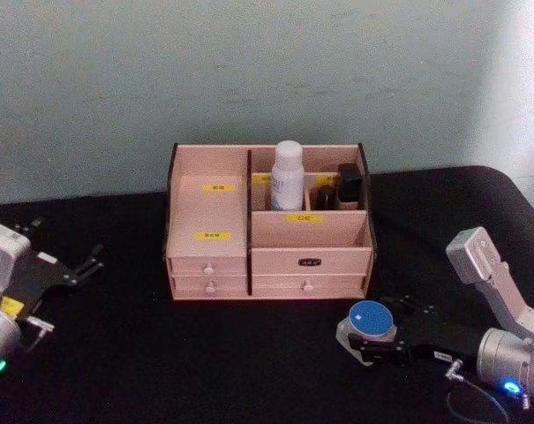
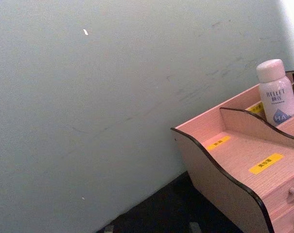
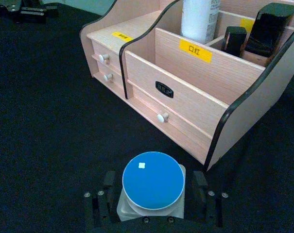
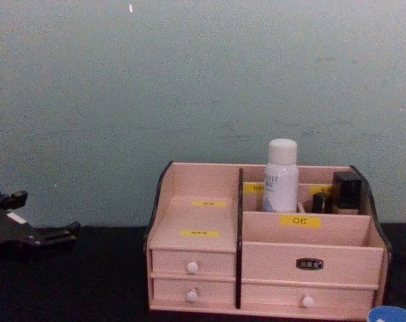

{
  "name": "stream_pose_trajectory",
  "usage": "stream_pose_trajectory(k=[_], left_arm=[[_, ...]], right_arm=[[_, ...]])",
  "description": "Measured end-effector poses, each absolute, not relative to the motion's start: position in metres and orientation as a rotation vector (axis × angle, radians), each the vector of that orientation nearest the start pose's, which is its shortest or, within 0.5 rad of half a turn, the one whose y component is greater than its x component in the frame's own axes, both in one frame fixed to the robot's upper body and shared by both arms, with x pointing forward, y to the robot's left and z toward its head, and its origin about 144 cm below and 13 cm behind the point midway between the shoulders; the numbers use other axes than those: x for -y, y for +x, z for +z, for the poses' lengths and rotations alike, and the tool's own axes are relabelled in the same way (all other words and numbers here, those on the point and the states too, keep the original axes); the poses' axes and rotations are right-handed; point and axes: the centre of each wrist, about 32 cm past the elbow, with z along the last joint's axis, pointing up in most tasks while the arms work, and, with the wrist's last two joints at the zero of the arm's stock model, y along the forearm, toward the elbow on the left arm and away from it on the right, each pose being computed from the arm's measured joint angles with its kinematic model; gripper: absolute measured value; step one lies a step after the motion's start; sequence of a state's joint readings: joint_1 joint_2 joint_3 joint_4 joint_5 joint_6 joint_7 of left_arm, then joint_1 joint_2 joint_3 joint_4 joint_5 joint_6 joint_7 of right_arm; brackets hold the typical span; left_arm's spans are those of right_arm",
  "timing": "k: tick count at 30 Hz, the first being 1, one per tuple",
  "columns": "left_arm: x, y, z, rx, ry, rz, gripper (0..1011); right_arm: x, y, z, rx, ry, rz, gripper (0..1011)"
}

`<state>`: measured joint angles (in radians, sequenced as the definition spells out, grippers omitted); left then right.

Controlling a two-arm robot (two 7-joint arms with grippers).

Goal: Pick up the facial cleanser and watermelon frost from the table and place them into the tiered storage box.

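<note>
Presently, right end effector sits wide, straddling the frost on the counter before the box; cleanser stands inside; left end effector parked left.

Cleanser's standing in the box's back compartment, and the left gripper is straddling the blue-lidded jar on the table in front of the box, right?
Wrong arm: the right wrist view shows the right gripper straddling the watermelon frost; the left gripper sits parked at the left of the table. The facial cleanser does stand in the back compartment of the tiered storage box.
</note>
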<state>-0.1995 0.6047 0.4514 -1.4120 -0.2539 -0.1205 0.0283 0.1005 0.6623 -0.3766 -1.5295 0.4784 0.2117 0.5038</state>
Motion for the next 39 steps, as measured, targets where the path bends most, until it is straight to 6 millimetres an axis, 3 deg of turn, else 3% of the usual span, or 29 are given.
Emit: stream_pose_trajectory(k=[14, 27, 39], left_arm=[[-0.3097, 0.4886, 1.1398, 0.285, 0.304, 1.248, 1001], [-0.3097, 0.4886, 1.1398, 0.285, 0.304, 1.248, 1001], [-0.3097, 0.4886, 1.1398, 0.285, 0.304, 1.248, 1001]], right_arm=[[0.3251, 0.4659, 1.1512, -0.184, -0.387, -0.789, 1003], [0.3250, 0.4659, 1.1513, -0.183, -0.386, -0.788, 726], [0.3250, 0.4659, 1.1512, -0.183, -0.386, -0.788, 724]])
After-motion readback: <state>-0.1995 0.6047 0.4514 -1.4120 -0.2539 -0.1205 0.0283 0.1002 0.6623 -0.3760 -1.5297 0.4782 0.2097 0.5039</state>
